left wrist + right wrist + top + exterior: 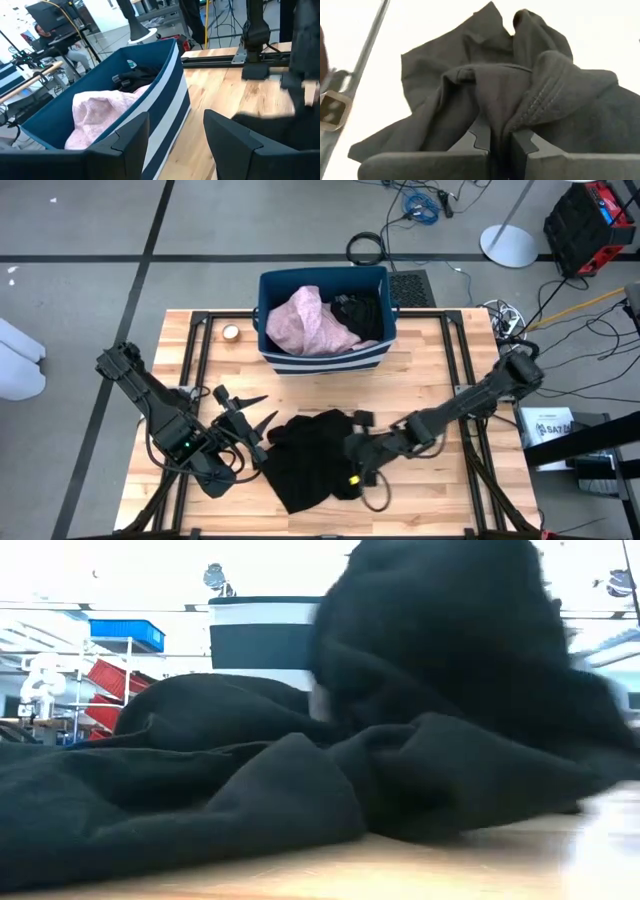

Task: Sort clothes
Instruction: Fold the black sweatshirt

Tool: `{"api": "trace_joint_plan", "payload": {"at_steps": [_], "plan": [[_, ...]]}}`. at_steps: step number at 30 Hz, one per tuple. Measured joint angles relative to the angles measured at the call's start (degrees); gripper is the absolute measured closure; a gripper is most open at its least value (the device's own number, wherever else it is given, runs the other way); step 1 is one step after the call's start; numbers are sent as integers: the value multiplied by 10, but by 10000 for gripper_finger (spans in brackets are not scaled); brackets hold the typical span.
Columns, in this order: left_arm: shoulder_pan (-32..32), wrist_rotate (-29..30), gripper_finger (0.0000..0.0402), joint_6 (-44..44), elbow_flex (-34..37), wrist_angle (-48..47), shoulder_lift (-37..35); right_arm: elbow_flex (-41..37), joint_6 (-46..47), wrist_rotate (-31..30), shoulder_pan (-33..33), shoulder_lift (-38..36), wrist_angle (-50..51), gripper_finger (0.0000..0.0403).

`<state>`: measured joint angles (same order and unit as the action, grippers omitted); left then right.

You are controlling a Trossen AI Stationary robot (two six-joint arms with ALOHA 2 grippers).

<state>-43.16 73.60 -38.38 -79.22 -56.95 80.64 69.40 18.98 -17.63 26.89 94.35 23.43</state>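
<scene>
The right gripper (501, 142) pinches a fold of the big black garment (315, 452), its fingers nearly closed on the cloth, near the front middle of the wooden surface (430, 355). The left gripper (250, 412) hovers just beside the garment's left edge, fingers spread and empty. A pale pink garment (312, 322) and another black piece (362, 315) lie in the dark blue bin (322, 360) at the back.

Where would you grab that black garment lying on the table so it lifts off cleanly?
Probably the raised fold in the middle of the black garment, pinched from above, where the cloth bunches into a ridge the fingers can close around. The right gripper is shut on such a fold. The left gripper is open beside it.
</scene>
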Motion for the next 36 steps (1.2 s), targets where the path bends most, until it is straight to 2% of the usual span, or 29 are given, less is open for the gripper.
{"api": "trace_joint_plan", "payload": {"at_steps": [2,5,8,12,16,19,23,28,33,36], "plan": [[0,0,202,0,0,0,0,32,-36,8,-15,43,-17,387],[0,0,202,2,0,0,0,87,-82,60,-33,112,-53,381],[0,-1,202,2,0,0,0,146,-126,99,-39,173,-42,363],[-1,-7,202,2,0,-2,0,206,-183,105,-29,238,36,313],[-4,-8,202,2,0,-6,0,279,-184,106,-22,277,126,250],[-4,-9,202,2,0,-6,0,315,-182,142,-19,297,163,207],[-4,-9,202,2,0,-6,0,328,-180,161,-13,310,153,160],[-4,-9,202,-1,0,-6,0,328,-155,157,-14,350,128,126],[-4,-9,202,-3,0,-1,0,333,-122,141,-17,391,141,115],[-4,-9,202,-3,0,13,0,336,-87,140,-15,396,208,119]]}}
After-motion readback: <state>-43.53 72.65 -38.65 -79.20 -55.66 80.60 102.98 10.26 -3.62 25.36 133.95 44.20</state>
